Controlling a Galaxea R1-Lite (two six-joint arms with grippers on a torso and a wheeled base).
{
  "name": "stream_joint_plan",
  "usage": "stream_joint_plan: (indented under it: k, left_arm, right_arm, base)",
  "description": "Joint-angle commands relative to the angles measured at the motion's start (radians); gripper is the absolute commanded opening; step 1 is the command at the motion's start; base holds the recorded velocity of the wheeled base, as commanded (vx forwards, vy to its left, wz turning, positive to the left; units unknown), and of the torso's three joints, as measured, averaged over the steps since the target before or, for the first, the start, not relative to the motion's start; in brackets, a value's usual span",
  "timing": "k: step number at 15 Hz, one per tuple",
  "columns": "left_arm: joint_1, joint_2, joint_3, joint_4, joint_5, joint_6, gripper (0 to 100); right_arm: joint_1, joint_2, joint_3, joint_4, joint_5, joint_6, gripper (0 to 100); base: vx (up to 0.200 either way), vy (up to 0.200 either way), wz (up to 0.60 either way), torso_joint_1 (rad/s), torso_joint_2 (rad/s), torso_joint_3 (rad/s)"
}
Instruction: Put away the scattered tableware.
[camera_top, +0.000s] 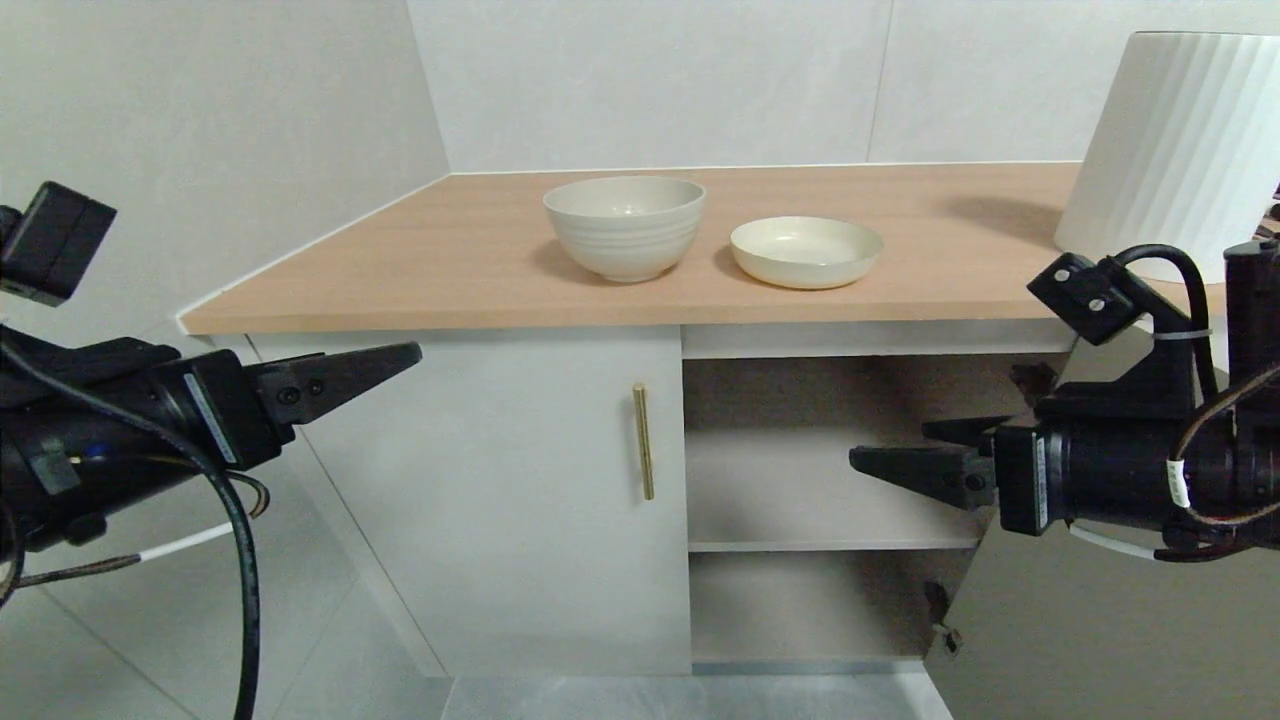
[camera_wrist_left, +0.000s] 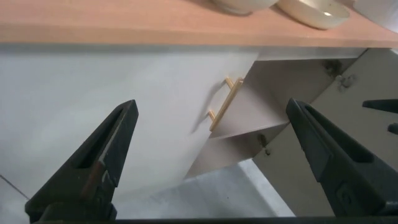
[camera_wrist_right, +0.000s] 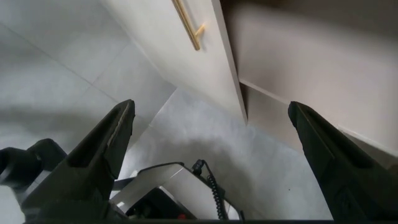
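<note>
A deep cream bowl (camera_top: 625, 225) and a shallow cream dish (camera_top: 806, 250) stand side by side on the wooden countertop (camera_top: 420, 260). The left wrist view catches the bowl (camera_wrist_left: 239, 5) and the dish (camera_wrist_left: 314, 12) at the counter's edge. My left gripper (camera_top: 400, 355) hangs open in front of the closed cabinet door, below the counter and left of the bowl. In its own view the left gripper (camera_wrist_left: 210, 106) holds nothing. My right gripper (camera_top: 890, 445) is open and empty at the mouth of the open cabinet compartment, below the dish; its fingers (camera_wrist_right: 112, 137) spread wide.
The left cabinet door is shut, with a brass handle (camera_top: 643, 440). The right door (camera_top: 1080, 620) swings open towards me, baring a shelf (camera_top: 830, 545) with room above and below. A white ribbed lampshade (camera_top: 1180, 150) stands at the counter's far right.
</note>
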Motion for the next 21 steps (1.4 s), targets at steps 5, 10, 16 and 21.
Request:
stream_joint_plan:
  k: [5,10,16,21]
  left_arm:
    - [-0.006,0.055,0.014,0.001,0.0,-0.001,100]
    - [-0.036,0.09,0.031,-0.002,0.0,-0.002,100]
    - [-0.074,0.141,0.031,-0.004,0.002,-0.048,100]
    - [-0.094,0.248,-0.003,-0.002,0.002,-0.056,100]
  right_arm:
    - [-0.004,0.009,0.009,-0.005,-0.001,-0.001,100]
    - [-0.007,0.011,0.012,-0.014,-0.001,-0.001,100]
    - [-0.007,0.018,0.012,-0.018,-0.001,0.001,100]
    - [-0.029,0.069,-0.001,-0.069,0.004,-0.005,100]
  base:
    - [0.0,0.0,0.0,0.118,-0.42,-0.301]
    - [0.0,0.0,0.0,0.172,-0.47,-0.292]
    - [0.0,0.0,0.0,0.199,-0.48,-0.293]
    - [0.0,0.0,0.0,0.197,-0.44,-0.253]
